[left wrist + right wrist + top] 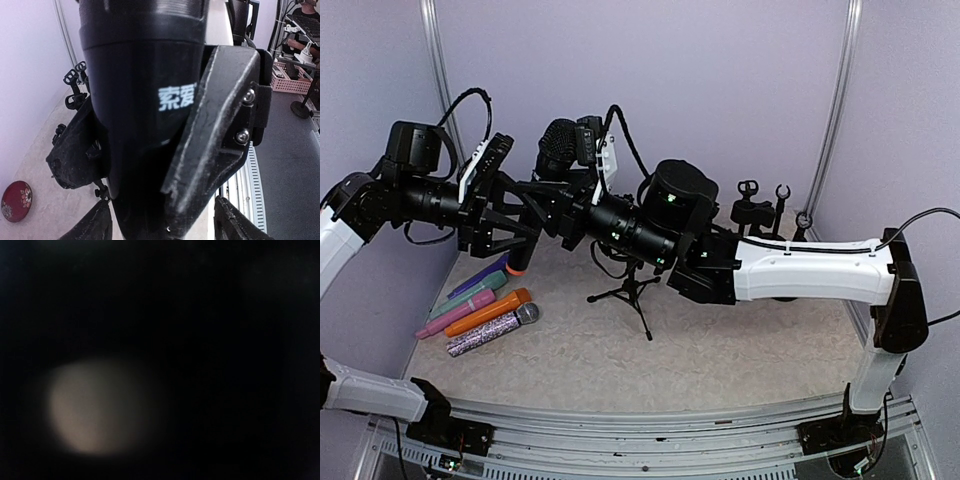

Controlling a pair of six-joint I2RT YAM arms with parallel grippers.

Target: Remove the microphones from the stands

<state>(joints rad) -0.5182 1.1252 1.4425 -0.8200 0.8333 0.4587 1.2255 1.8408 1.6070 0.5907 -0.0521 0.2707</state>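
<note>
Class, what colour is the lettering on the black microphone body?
White lettering on the black microphone body; best seen in left wrist view.

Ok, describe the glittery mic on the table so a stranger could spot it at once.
Look at the table's left side, where a fan of coloured mics lies. The glittery mic is the one closest to the near edge, right beside the orange mic. It alone has a sparkly silver body and a grey mesh head.
</note>
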